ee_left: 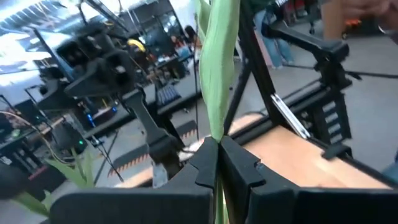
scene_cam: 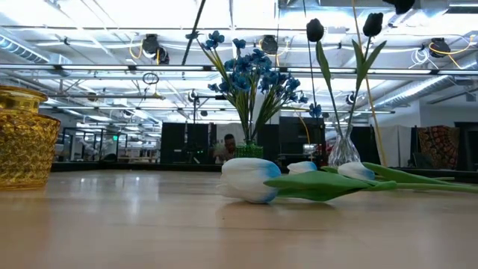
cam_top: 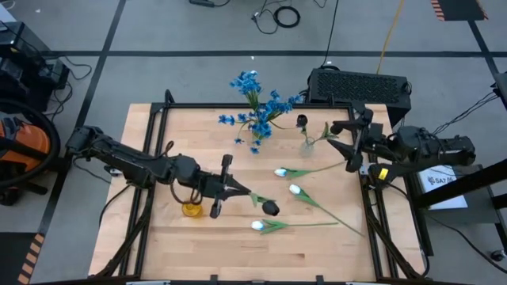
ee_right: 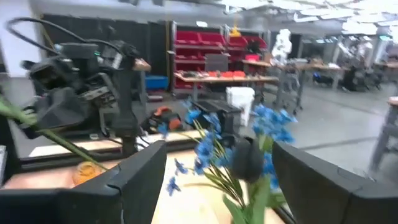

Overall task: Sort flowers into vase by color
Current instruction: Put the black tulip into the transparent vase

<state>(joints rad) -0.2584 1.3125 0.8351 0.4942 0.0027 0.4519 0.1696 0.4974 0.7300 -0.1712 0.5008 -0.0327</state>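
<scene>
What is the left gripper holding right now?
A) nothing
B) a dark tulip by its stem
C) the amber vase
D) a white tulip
B: the left gripper is shut on the green stem of a dark tulip; the white tulips lie loose on the table.

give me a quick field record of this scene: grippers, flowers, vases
left gripper: shut on a dark tulip by its stem, over mid table
right gripper: open, near the clear vase
blue flowers: standing in a vase at the table's far edge
clear vase: holds two dark tulips
white tulips: three, lying on the table
amber vase: empty, beside the left arm
</scene>
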